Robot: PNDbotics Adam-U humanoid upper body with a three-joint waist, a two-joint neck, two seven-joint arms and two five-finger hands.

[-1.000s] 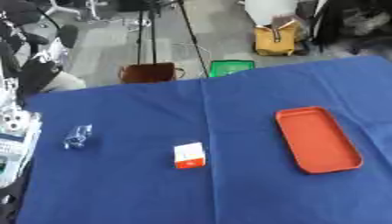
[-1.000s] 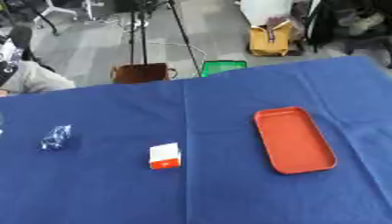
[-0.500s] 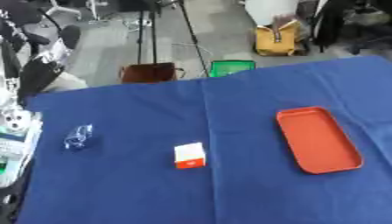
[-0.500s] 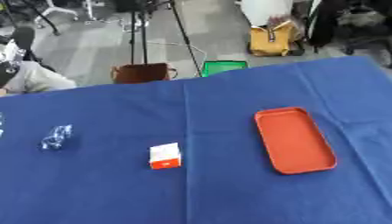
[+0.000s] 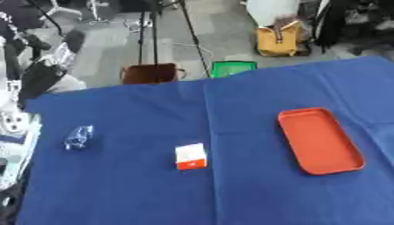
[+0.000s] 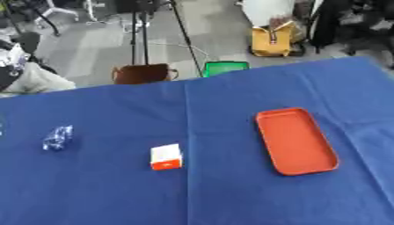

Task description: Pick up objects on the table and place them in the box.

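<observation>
An orange-red tray (image 5: 319, 140), the box of the task, lies empty on the right of the blue table. A small white carton with a red end (image 5: 191, 156) lies flat near the table's middle. Farther left lies a small crumpled blue-and-white packet (image 5: 78, 137). A pale, silver-jointed part that looks like my left hand (image 5: 9, 125) shows blurred at the left edge of the left eye view, off the table and apart from the packet. My right hand appears in neither view.
The blue cloth (image 6: 192, 193) covers the whole table. Beyond the far edge on the grey floor stand a brown box (image 5: 151, 73), a green bin (image 5: 233, 68), a yellow bag (image 5: 279, 39) and tripod legs (image 5: 150, 30).
</observation>
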